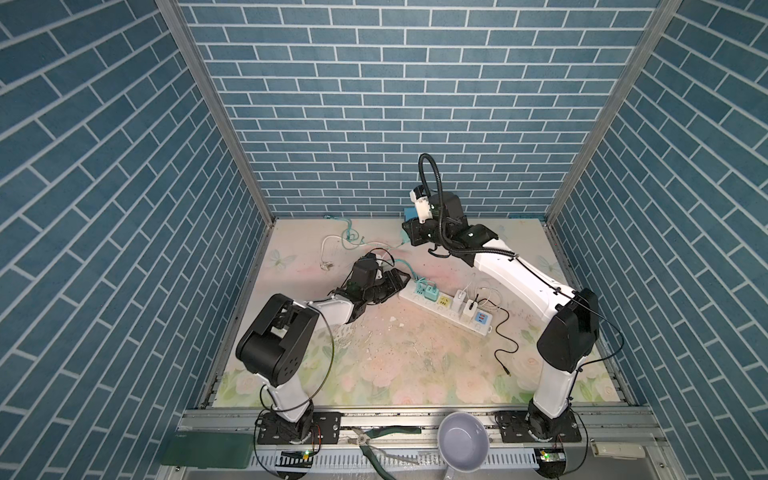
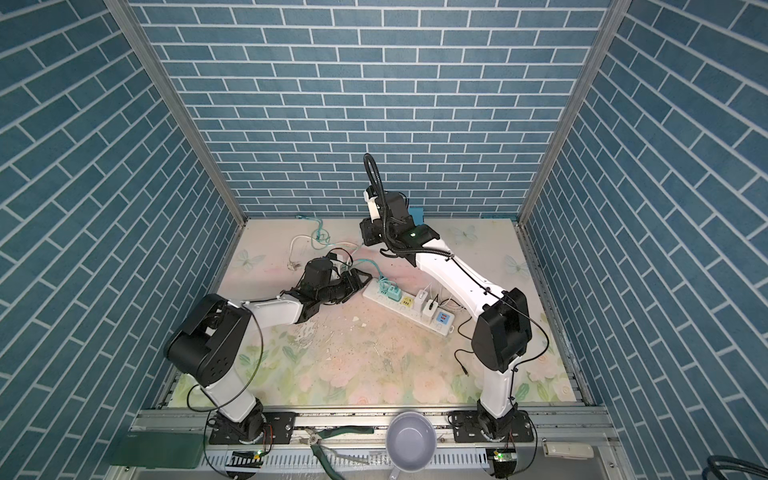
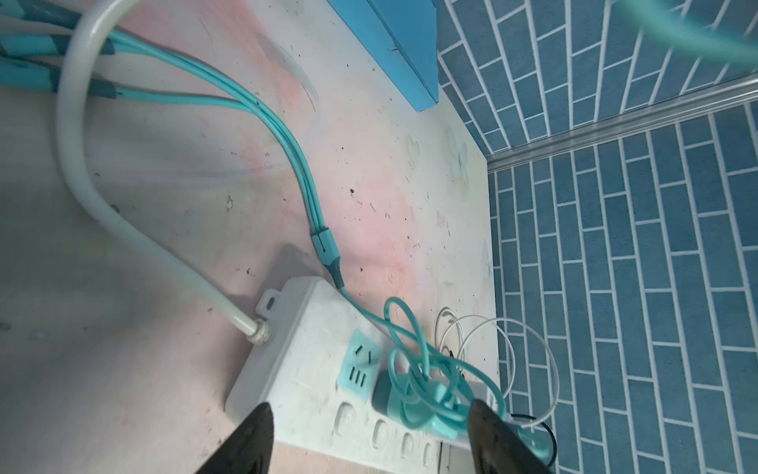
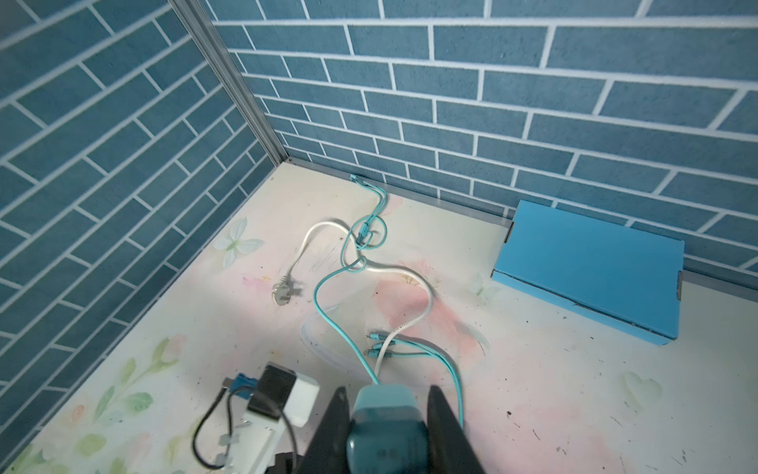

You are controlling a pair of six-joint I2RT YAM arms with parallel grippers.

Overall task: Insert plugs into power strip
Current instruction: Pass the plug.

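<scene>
One long glossy white power strip (image 3: 295, 361), pastel socket faces, is lying diagonally on the floral mat (image 1: 395, 374) | left gripper (image 3: 371, 410), jaws apart, is pointing at its seated mint-teal plug (image 3: 404, 396) | right gripper (image 4: 387, 390) is clamping another teal cube plug (image 4: 385, 427) aloft | two white plugs (image 1: 459, 298) are sitting plugged in

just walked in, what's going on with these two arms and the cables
Chargers are being plugged into a power strip. One teal plug and two white plugs sit in it; the green socket and yellow socket are free. The right end effector is shut on the second teal plug, raised above the table near the back wall. The left end effector is open over the strip's cord end, by the seated teal plug.
</scene>
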